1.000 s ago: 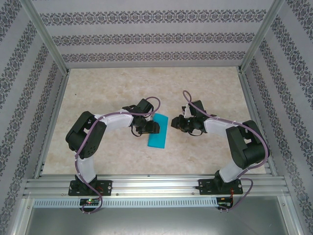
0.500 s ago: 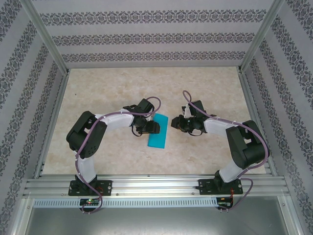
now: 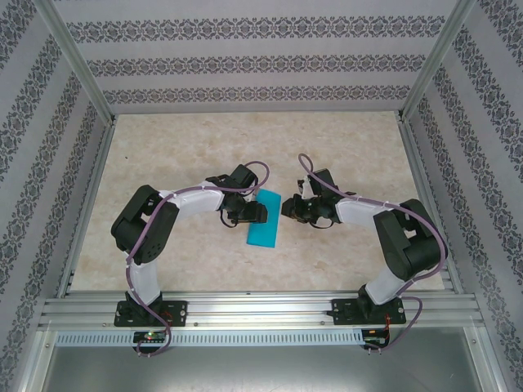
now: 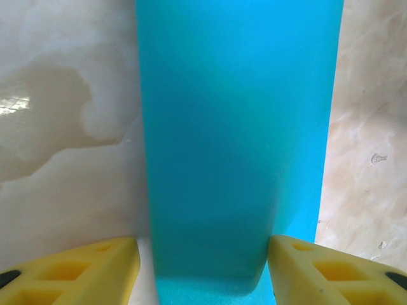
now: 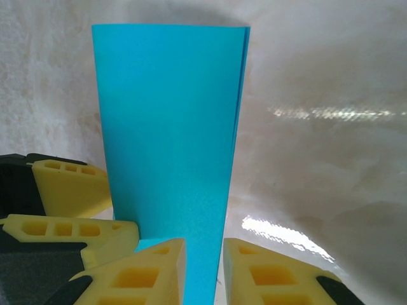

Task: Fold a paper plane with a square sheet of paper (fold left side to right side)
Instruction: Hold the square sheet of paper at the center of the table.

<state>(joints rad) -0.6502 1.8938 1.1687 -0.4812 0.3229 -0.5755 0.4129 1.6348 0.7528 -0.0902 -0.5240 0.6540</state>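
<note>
The marbled worktop (image 3: 343,155) sits between patterned walls. At its centre we see the teal sheet of paper (image 3: 264,219), folded into a narrow strip. The left gripper (image 4: 203,254) is spread wide and straddles the sheet, holding nothing. The right gripper (image 5: 203,267) is only slightly parted, with the paper's edge showing in the gap.

The square sheet of paper (image 3: 264,219) lay flat just below the centre of the top view, folded into a narrow, bright teal-blue strip. Its long axis ran up the frame, leaning slightly right. In the right wrist view, the sheet (image 5: 168,127) showed 2 layers, nearly flush, along its right edge.
</note>
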